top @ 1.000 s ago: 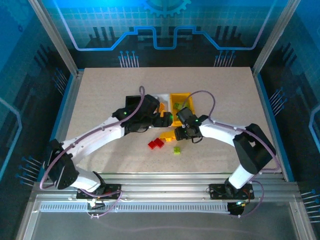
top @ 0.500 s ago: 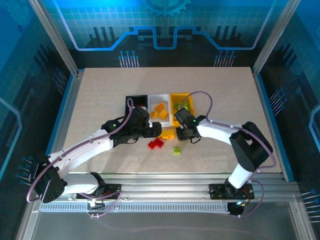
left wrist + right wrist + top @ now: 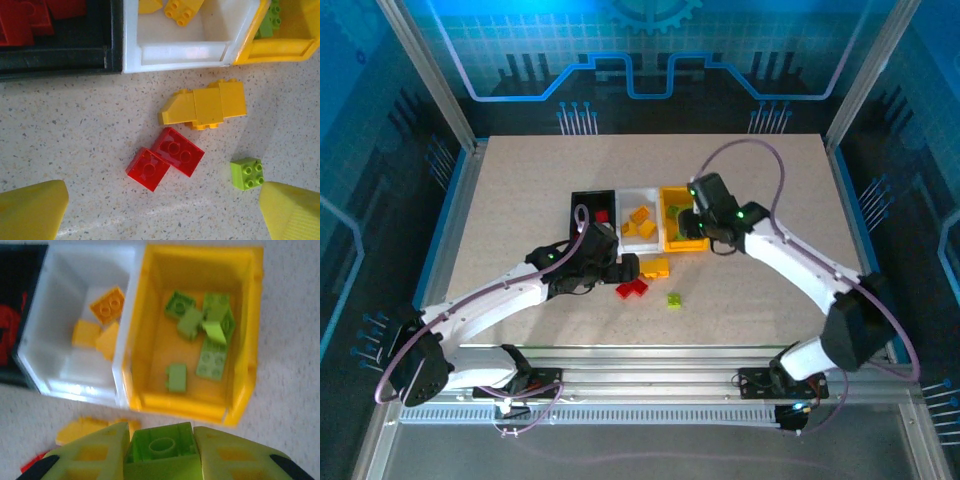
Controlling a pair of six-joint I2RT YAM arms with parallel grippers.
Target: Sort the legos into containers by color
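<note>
While right end effector (image 3: 160, 467) pinches small lime green plastic brick (image 3: 159, 444) close to yellow rectangular open-top plastic bin (image 3: 248, 330), carry it past front rim, centre over green pile (image 3: 205, 335), release low. Your left end effector (image 3: 160, 215) gapes wide, empty, above desk (image 3: 75, 125).

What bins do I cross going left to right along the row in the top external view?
Black rectangular plastic bin → white rectangular plastic bin → yellow rectangular plastic bin.

I see black bin (image 3: 55, 70) | white bin (image 3: 180, 52) | yellow bin (image 3: 280, 50) | red bricks (image 3: 177, 151) | yellow bricks (image 3: 205, 105) | green brick (image 3: 159, 450) | speckled grey table (image 3: 75, 130)
</note>
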